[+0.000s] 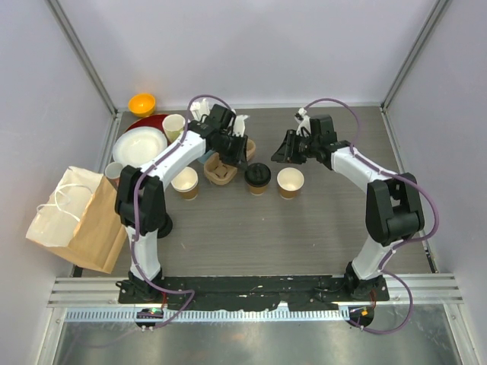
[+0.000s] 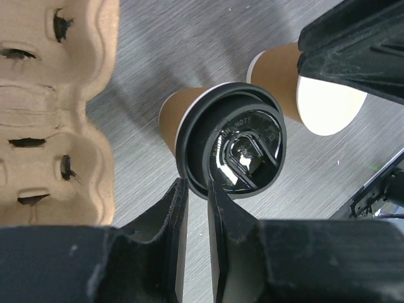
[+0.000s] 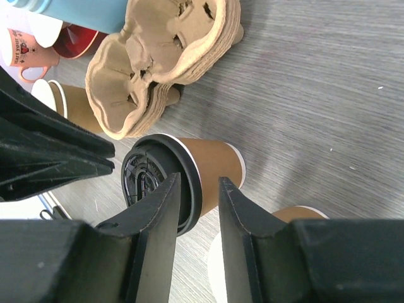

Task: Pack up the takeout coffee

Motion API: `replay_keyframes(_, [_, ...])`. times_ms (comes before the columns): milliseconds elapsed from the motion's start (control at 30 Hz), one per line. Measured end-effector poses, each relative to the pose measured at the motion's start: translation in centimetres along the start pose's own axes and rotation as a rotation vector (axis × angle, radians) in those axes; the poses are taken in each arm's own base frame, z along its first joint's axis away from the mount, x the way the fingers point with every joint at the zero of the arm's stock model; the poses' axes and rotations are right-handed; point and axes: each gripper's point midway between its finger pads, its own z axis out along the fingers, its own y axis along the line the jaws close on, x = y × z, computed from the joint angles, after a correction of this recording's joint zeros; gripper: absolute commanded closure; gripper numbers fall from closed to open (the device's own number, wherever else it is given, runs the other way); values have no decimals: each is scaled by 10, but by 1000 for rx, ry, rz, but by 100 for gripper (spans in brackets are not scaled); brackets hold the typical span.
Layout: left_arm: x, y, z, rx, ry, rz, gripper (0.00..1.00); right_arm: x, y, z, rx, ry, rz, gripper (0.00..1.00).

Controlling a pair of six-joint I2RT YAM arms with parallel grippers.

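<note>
At left gripper point(image 2: 197, 189), lidded cup point(image 2: 243, 148), not pinched

Cups point(image 1: 290, 182): brown kraft, cream-white inside. Lid point(image 2: 230, 148): glossy black. Tray point(image 2: 44, 107): plain tan. Tabletop point(image 1: 304, 236): grey, fine streaked grain. Bowl point(image 1: 141, 103): orange. Bag point(image 1: 84, 220): brown.

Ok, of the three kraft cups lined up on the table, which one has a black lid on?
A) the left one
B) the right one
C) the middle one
C: from above, the middle cup is capped in black, while the left cup and right cup show open cream insides.
</note>
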Motion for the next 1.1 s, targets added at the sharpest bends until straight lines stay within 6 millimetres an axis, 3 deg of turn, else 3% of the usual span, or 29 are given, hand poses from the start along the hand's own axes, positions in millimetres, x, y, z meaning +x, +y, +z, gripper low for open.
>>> replay_keyframes(367, [13, 11, 10, 3, 20, -61, 78, 16, 1, 8, -27, 64, 23, 65])
replay_keyframes(1100, [14, 9, 20, 45, 23, -83, 82, 34, -4, 14, -37, 112, 24, 71])
